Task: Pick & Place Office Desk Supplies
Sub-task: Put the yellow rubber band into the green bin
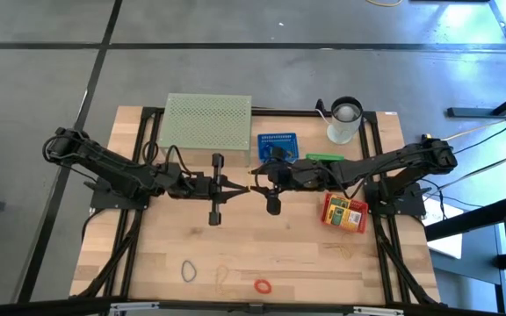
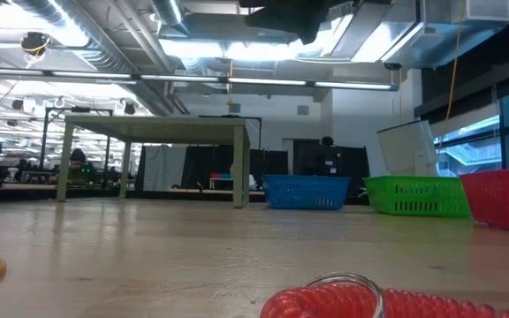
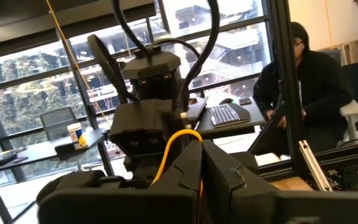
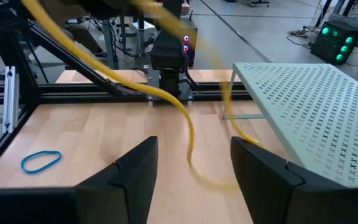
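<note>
Pinches the yellow rubber band (image 3: 178, 144) in the closed left gripper (image 1: 239, 186) above the table's (image 1: 306, 254) middle, faces the half-open right gripper (image 4: 191, 169) there, and risks dropping the limp loop if released before those fingers close.

Overhead, table-level and two facing wrist cameras, one shared table (image 1: 271, 254)

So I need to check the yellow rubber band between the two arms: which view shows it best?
The right wrist view: the yellow rubber band hangs stretched across the frame, blurred in places. The left wrist view shows only a loop above the shut left gripper. The high view barely resolves it; the low view misses it.
</note>
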Controlling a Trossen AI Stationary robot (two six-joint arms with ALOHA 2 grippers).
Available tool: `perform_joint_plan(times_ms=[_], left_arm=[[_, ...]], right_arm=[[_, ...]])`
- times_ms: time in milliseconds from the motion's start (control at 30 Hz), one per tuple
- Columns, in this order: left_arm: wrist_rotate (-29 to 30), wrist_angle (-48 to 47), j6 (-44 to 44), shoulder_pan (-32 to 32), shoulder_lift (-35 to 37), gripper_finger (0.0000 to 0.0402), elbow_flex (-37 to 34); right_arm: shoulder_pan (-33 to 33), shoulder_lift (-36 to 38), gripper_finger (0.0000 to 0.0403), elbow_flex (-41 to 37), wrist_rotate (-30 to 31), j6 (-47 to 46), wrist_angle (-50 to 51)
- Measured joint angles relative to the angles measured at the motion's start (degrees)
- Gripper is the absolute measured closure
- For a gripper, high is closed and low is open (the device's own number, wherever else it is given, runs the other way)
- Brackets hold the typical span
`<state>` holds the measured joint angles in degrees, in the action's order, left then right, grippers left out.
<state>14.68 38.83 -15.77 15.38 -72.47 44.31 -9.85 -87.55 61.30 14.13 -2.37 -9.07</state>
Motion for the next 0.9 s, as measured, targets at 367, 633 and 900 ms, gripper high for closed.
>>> perform_joint_plan(times_ms=[367, 633, 900], left_arm=[[-2.8, 0.1, 0.2, -2.9, 0.0, 0.0400, 0.0], [-2.8, 0.3, 0.2, -4.5, 0.0, 0.0400, 0.0], [-5.4, 2.0, 1.0, -5.4, 0.0, 0.0400, 0.0]], right_arm=[[0.0, 0.0, 0.0207, 0.0, -0.2, 0.0, -1.4], [0.0, 0.0, 0.0206, 0.0, -0.2, 0.0, -1.4], [0.0, 0.0, 0.0210, 0.0, -2.7, 0.4, -2.3]])
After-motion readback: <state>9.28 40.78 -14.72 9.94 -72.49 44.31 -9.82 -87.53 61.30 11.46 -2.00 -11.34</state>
